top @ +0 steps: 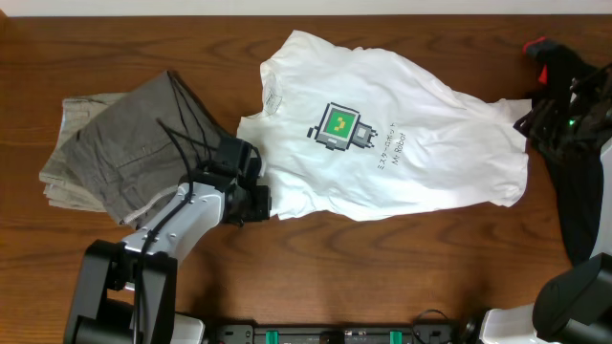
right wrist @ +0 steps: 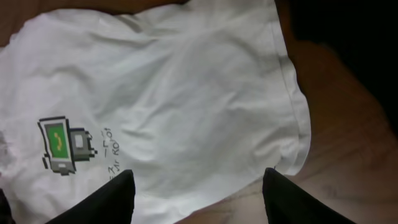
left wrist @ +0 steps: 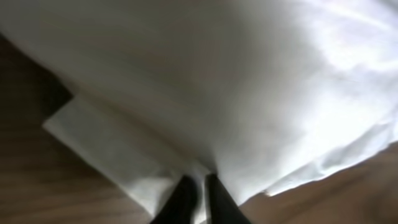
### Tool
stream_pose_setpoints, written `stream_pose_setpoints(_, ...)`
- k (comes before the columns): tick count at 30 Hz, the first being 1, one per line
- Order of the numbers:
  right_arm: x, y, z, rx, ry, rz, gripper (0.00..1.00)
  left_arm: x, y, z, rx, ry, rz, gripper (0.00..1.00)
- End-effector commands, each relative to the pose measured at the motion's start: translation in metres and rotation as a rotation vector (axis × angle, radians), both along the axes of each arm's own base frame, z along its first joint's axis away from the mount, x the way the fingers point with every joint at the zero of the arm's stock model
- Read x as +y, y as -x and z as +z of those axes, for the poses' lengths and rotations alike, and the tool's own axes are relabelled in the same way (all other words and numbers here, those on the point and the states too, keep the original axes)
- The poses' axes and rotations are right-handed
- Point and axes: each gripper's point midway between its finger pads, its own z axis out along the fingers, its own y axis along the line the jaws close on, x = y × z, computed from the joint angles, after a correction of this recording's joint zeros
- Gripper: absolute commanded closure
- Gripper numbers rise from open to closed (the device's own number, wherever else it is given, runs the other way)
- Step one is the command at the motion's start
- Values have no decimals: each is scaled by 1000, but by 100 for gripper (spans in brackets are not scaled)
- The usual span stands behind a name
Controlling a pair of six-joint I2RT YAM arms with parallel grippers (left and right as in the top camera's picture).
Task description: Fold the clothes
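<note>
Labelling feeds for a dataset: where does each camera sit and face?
Overhead: above the table, facing down on T-shirt and trousers; left arm and right arm show.
Left wrist: on the left arm, facing along the left end effector, shut on the T-shirt's edge.
Right wrist: on the right arm, facing down past the open right end effector at the print.
Shared: the T-shirt, in all three.
</note>
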Motion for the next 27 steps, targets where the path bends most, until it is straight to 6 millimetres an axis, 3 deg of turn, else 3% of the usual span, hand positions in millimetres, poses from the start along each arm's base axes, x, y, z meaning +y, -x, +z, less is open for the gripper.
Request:
stream_pose_setpoints(1,2,4,3,2,-1,17,36,-5,1,-1,4,5,-23,94)
stream_pose_setpoints(4,3,8,2,17,1,34,35,-4,-4,10,4,4,-15,94)
stream_pose_setpoints(7,4,12,-2,35,-2,32,35,-3,-18,40,-29,11,2,94)
stream_pose_setpoints(12,8,21,-18,77,-21,32,34,-2,-49,119,-171,46,27,94)
stream_pose_setpoints(17,19,34,-46,135,-47,47,33,1,-81,213,-430,99,59,94)
stream_pose_setpoints(20,31,43,-68,174,-64,72,33,8,-91,251,-533,121,100,94)
stream_pose_setpoints(23,44,52,-87,201,-88,98,33,9,-93,265,-567,122,105,94)
stream_pose_setpoints(27,57,62,-105,228,-107,122,34,9,-85,255,-514,112,102,94)
